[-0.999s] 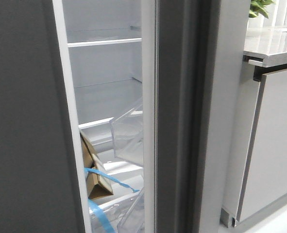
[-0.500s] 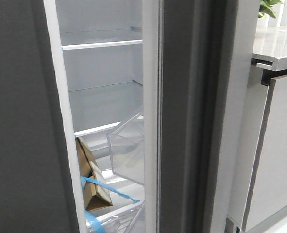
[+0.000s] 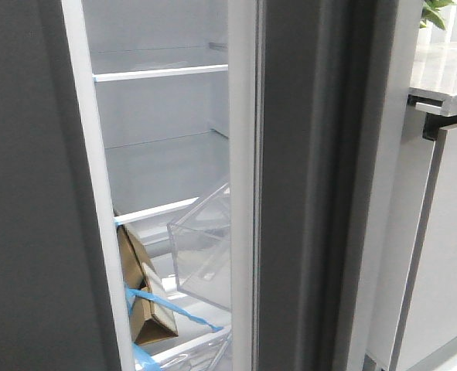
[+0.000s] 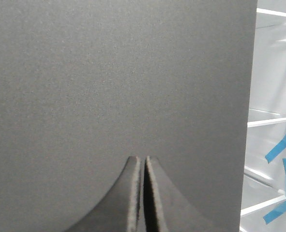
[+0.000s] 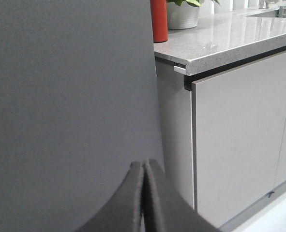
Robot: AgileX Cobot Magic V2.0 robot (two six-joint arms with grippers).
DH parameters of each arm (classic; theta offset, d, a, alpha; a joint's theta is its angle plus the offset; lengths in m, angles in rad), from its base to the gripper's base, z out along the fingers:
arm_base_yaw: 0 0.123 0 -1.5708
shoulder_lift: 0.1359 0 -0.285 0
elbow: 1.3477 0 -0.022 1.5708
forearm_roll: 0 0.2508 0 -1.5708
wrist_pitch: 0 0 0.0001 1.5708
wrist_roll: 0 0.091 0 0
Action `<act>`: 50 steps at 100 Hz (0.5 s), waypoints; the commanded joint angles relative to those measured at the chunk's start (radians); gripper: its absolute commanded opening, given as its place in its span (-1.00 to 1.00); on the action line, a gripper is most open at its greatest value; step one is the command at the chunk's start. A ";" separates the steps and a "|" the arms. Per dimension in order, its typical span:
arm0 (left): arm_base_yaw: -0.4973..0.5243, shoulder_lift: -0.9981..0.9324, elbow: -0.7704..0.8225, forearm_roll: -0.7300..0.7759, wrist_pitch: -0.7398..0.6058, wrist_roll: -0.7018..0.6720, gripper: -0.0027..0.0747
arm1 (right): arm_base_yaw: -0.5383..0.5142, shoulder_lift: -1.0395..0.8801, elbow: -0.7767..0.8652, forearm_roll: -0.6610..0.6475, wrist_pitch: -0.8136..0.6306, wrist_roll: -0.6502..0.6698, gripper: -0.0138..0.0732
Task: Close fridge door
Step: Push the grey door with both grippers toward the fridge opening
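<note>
The fridge door (image 3: 305,193) stands open, seen edge-on in the front view: a thick dark-grey edge, white lining (image 3: 241,154) and a clear bin (image 3: 203,259) on its inner side. Another dark-grey slab (image 3: 27,193) fills the left. My left gripper (image 4: 142,158) is shut and empty, its tips at a matte dark-grey slab face (image 4: 109,72); whether they touch it cannot be told. My right gripper (image 5: 143,163) is shut and empty, close in front of a dark-grey slab face (image 5: 65,87). Neither gripper shows in the front view.
Inside the fridge are white shelves (image 3: 158,73), a tilted cardboard box (image 3: 139,294) and blue tape (image 3: 174,309). To the right stand a stone counter (image 3: 445,77) over pale grey cabinet doors (image 3: 452,255). A red cylinder (image 5: 158,19) and a plant pot (image 5: 181,14) stand on the counter.
The front view has closed in on the fridge: the door's grey edge looks wider, the counter has slid right, and the left slab's edge has shifted left.
</note>
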 commanded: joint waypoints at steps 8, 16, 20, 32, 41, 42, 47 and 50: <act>-0.003 -0.010 0.035 -0.004 -0.073 -0.002 -0.98 | -0.006 -0.015 0.008 0.178 -0.135 -0.001 -0.79; -0.003 -0.010 0.035 -0.004 -0.073 -0.002 -0.98 | -0.006 -0.013 -0.031 0.236 -0.105 -0.001 -0.79; -0.003 -0.010 0.035 -0.004 -0.073 -0.002 -0.98 | -0.006 -0.006 -0.067 0.255 -0.071 -0.001 -0.79; -0.003 -0.010 0.035 -0.004 -0.073 -0.002 -0.98 | -0.006 0.027 -0.204 0.279 0.068 -0.001 -0.79; -0.003 -0.010 0.035 -0.004 -0.073 -0.002 -0.98 | -0.006 0.079 -0.322 0.281 0.170 -0.001 -0.79; -0.003 -0.010 0.035 -0.004 -0.073 -0.002 -0.98 | -0.006 0.084 -0.341 0.283 0.184 -0.001 -0.79; -0.003 -0.010 0.035 -0.004 -0.073 -0.002 -0.98 | -0.006 0.121 -0.402 0.289 0.231 -0.001 -0.79; -0.003 -0.010 0.035 -0.004 -0.073 -0.002 -0.98 | -0.006 0.140 -0.438 0.290 0.256 -0.001 -0.79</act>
